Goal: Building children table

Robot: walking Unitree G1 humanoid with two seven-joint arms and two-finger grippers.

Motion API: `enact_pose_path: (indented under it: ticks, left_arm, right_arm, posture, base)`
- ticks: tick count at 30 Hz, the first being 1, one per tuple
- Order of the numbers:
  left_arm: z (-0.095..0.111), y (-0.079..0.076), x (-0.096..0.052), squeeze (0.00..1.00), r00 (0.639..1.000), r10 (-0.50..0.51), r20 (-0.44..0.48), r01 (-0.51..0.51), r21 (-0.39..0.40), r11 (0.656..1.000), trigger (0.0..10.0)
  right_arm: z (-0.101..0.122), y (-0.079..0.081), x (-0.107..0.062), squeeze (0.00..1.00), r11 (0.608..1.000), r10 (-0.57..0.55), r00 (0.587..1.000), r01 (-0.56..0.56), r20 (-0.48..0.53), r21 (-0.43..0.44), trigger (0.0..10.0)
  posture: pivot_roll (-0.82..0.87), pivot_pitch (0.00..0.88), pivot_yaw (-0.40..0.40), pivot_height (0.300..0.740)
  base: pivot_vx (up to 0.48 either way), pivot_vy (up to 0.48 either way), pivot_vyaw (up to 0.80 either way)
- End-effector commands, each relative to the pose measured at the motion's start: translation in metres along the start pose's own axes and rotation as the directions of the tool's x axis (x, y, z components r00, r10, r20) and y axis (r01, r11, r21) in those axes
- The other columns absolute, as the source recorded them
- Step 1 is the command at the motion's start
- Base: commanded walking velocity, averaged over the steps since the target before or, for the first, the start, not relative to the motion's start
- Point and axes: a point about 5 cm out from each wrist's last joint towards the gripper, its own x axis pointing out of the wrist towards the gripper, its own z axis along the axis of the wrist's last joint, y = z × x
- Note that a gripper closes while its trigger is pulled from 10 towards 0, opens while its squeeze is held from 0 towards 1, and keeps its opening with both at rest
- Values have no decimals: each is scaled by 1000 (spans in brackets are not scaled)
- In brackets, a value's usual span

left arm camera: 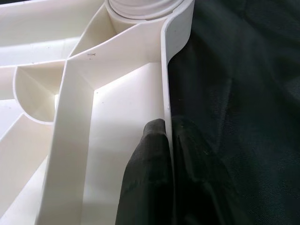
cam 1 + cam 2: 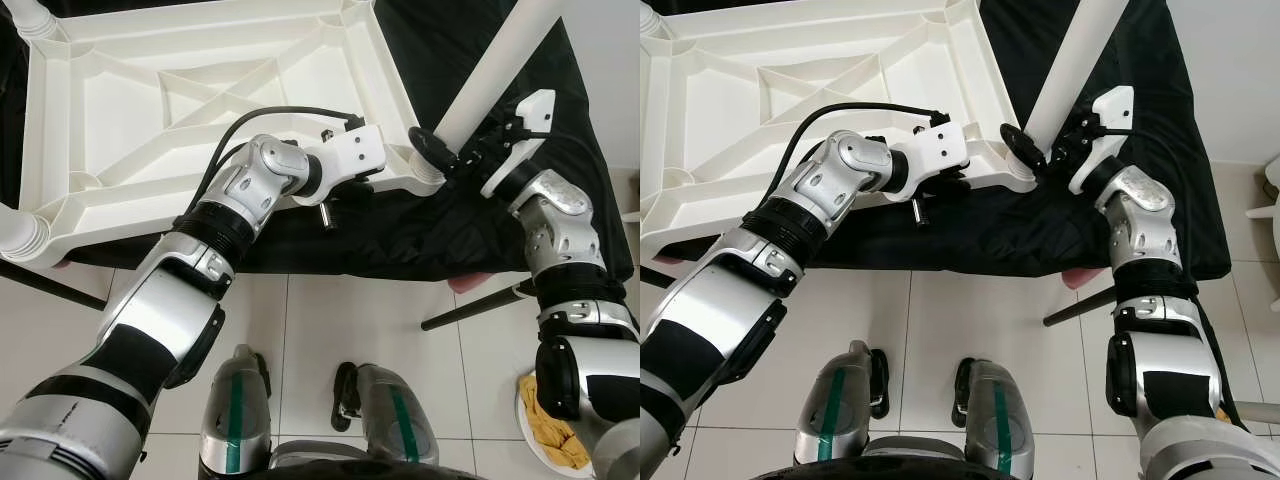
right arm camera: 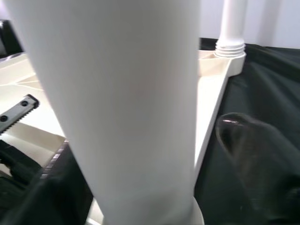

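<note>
Black-draped worktop: left claw pinches tabletop rim; right claw is open around leg, seemingly mid-seating, which could cross-thread if tilted.

Floor: pale glossy tiles with thin dark grout lines. Black cloth draped over a low tabletop, black legs splayed onto the tiles. White wall at robot's right. White dish on floor (holds crumpled yellow cloth). Light even, soft.

One upturned tabletop, three fitted legs, two hands.
</note>
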Motion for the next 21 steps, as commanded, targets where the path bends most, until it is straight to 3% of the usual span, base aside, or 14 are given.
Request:
enact_pose_path:
  ticks: [1,3,4,5,13,14,15,21]
  left_arm:
    - [-8,-13,7,0,999,-52,-4,51,-29,998,10000]
    - [-8,-13,7,0,999,-52,-4,51,-27,998,10000]
    - [-8,-13,7,0,999,-52,-4,51,-27,998,10000]
    - [-7,-13,7,0,999,-51,-4,51,-26,998,10000]
    - [-7,-12,6,0,999,-49,-3,49,-24,998,10000]
    - [-7,-12,6,0,999,-49,-3,49,-24,999,10000]
    - [-7,-12,6,0,999,-49,-2,49,-24,999,10000]
    - [-7,-13,6,0,999,-48,-1,48,-25,999,10000]
  right_arm:
    - [2,-2,-1,0,1000,15,1000,-15,5,4,3961]
    - [2,-2,-2,0,1000,28,1000,-28,3,1,2745]
    - [2,-2,-2,0,1000,28,1000,-28,3,1,2745]
    - [2,-2,-2,0,999,33,999,-33,-2,-1,235]
    - [0,1,-4,0,997,71,997,-71,-23,-3,0]
    - [0,1,-4,0,998,68,997,-68,-28,-11,5961]
    - [0,2,-4,0,998,61,998,-61,-26,-9,10000]
    - [3,7,0,0,1000,7,1000,-7,9,-29,10000]
  posture:
    - [10,65,-31,740]
    - [10,65,-30,740]
    - [10,65,-30,740]
    - [10,64,-30,740]
    - [11,63,-30,740]
    - [11,62,-30,740]
    - [11,63,-31,740]
    - [12,63,-35,740]
  base:
    - [0,0,0]
    - [0,0,0]
    - [0,0,0]
    - [0,0,0]
    - [0,0,0]
    - [0,0,0]
    - [0,0,0]
    - [0,0,0]
